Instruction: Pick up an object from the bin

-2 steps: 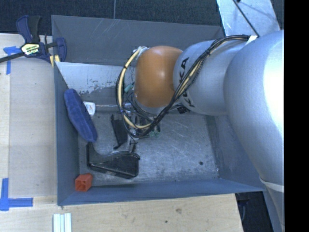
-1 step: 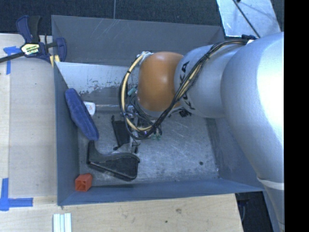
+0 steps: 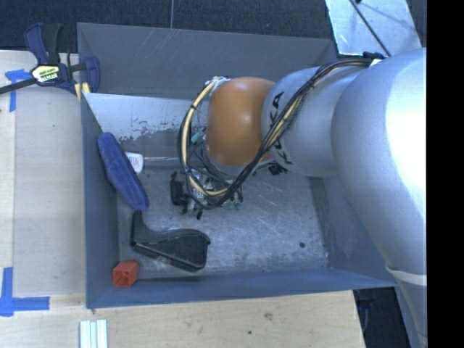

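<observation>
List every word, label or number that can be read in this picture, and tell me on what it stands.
Black letters on the silver arm: crossed by cables, not readable as a whole word.
Things in the bin: no text to see on them.

bright light from above puts pale glare on the silver arm (image 3: 384,122) and a soft sheen on its orange cover (image 3: 235,122). the bin (image 3: 145,113) has its far wall lit pale, its floor beneath the wrist shadowed.
</observation>
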Robot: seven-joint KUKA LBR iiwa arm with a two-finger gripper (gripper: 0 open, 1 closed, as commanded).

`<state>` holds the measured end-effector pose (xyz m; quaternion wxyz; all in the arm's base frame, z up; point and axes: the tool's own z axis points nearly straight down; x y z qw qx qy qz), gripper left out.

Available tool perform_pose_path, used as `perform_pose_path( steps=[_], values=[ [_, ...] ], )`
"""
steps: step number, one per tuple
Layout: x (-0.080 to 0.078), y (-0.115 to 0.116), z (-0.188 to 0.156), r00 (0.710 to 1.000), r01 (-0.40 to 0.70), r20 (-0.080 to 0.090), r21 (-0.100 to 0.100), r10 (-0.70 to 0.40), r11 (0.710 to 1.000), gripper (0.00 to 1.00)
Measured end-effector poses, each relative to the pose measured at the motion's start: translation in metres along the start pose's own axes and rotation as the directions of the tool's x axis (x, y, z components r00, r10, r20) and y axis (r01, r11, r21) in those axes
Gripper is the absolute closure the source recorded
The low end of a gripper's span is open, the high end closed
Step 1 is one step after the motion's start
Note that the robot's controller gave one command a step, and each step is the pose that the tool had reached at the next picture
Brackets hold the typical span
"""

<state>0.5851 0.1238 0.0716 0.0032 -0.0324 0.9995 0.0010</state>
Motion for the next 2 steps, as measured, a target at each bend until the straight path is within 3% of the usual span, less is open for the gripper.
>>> perform_pose_path(
  steps=[1, 2],
  values=[
    [0.001, 0.013, -0.114, 1.0, 0.01, 0.006, 0.0, -0.01, 1.0, 1.0],
    [0.005, -0.03, -0.182, 0.949, 0.317, 0.002, 0.003, -0.317, 0.949, 1.0]
  ],
)
